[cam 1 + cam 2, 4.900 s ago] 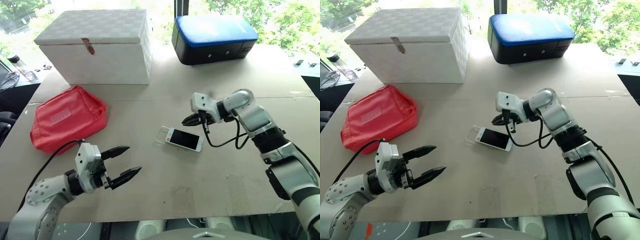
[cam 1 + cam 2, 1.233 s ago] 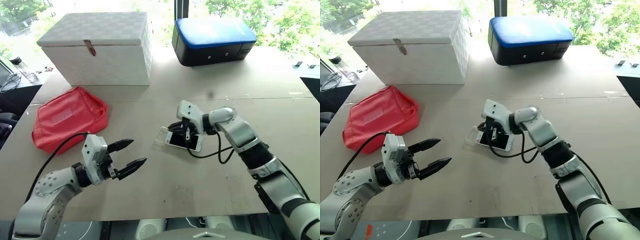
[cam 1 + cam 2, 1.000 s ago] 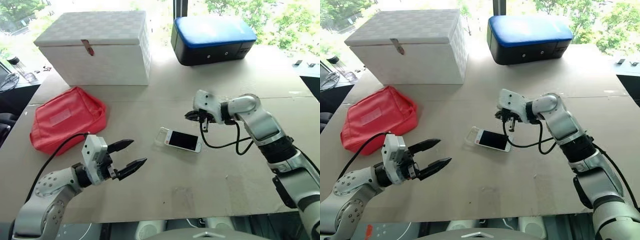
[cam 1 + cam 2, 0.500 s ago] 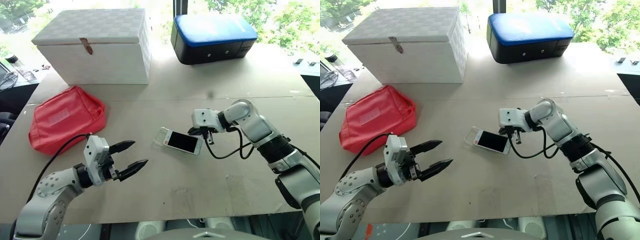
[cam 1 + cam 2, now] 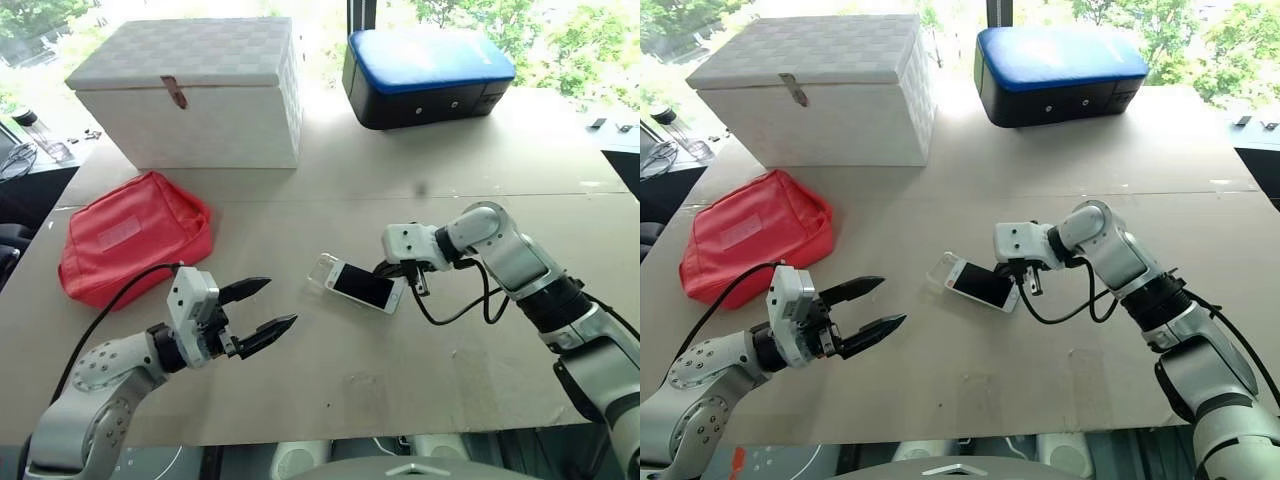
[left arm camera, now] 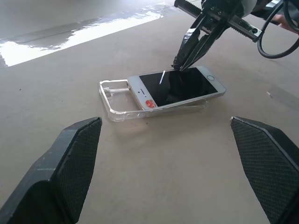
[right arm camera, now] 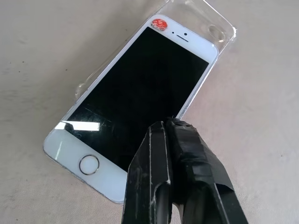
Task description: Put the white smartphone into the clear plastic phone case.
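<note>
The white smartphone (image 5: 364,286) lies screen up on the table, resting askew on the clear plastic phone case (image 5: 324,268). The case's camera end (image 6: 114,96) sticks out past the phone's top, and the home-button end (image 7: 88,164) overhangs the other side. My right gripper (image 5: 387,270) is shut, its tips (image 7: 172,127) pressed together at the phone's long edge near the home-button half, with nothing held. My left gripper (image 5: 279,303) hovers open nearer the front of the table, left of the phone and pointing at it, well short of it.
A red pouch (image 5: 135,235) lies at the left. A white lidded box (image 5: 190,90) and a black case with a blue top (image 5: 430,75) stand at the back. A black cable loops from my right wrist beside the phone. Bare tabletop surrounds the phone.
My shut right gripper has dropped from above the table down to the phone's edge and turned at the wrist. The left gripper has stayed put, open.
</note>
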